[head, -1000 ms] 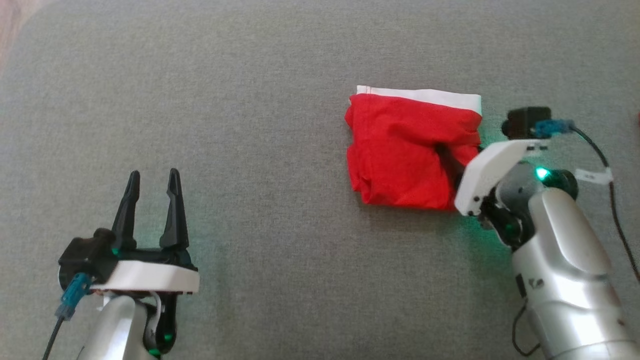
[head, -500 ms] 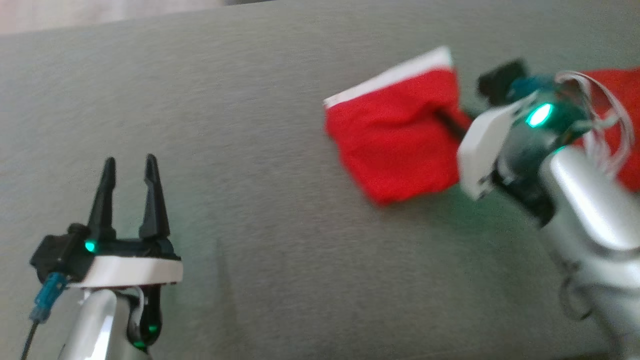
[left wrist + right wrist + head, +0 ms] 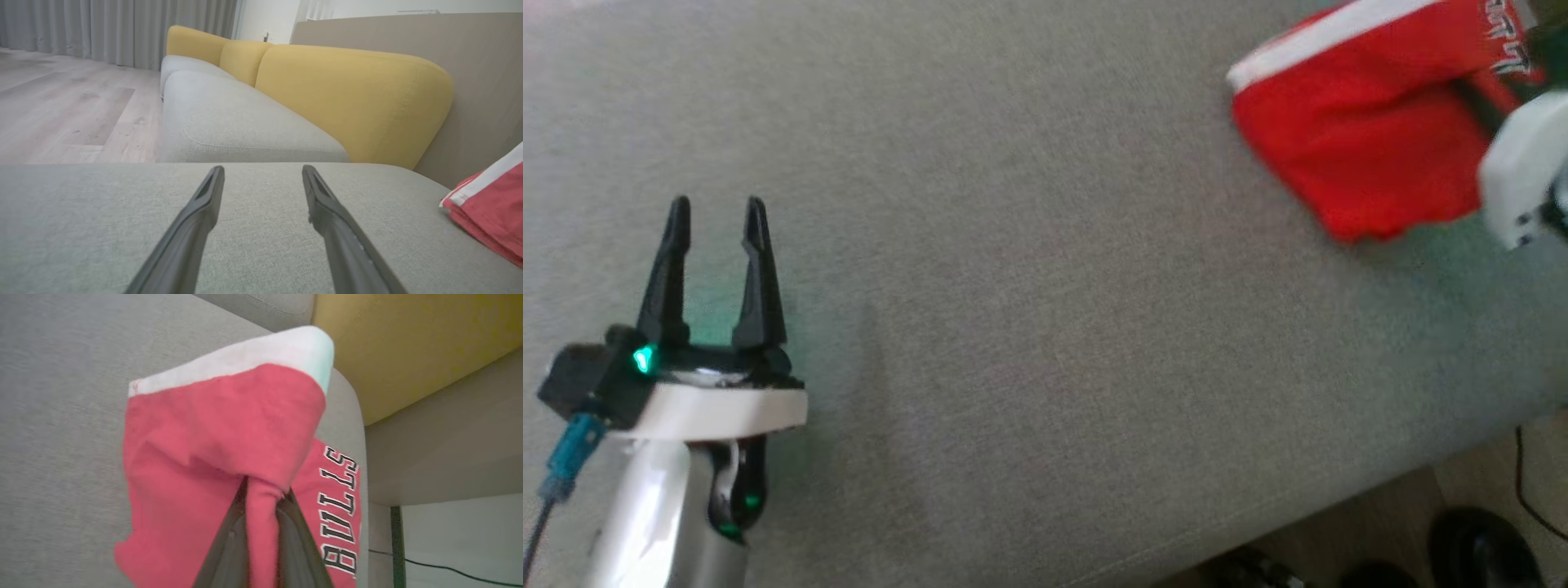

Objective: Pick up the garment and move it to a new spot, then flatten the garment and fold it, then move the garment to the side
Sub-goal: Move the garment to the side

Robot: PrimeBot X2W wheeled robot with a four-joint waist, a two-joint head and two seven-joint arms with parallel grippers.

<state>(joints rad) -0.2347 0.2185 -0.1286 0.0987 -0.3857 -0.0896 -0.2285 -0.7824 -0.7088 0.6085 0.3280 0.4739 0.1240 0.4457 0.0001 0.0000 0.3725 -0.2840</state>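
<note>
Our right pincer (image 3: 263, 494) is pressed together on a bunched fold of the red garment (image 3: 212, 428). The cloth is squeezed between the two dark fingers and rises from them like a tent. The garment, with its white band along one edge, is above another red garment with black-and-white lettering on the grey cushion (image 3: 1029, 286), at the cushion's far right end near a rounded corner. Part of the cloth seems to touch the cushion, but we cannot tell how much of its weight has come off the surface.

Our left pincer (image 3: 716, 204) is spread wide and pinching nothing. It hovers just over the cushion's near left part, well apart from the garment.

We judge that we are in the last step. The grip is made, so the move to the side is under way, but the folded garment has not yet been set down there.

Only this is left to do:
- Set the folded garment down at the cushion's side.

The idle left pincer will likely not be wanted.
</note>
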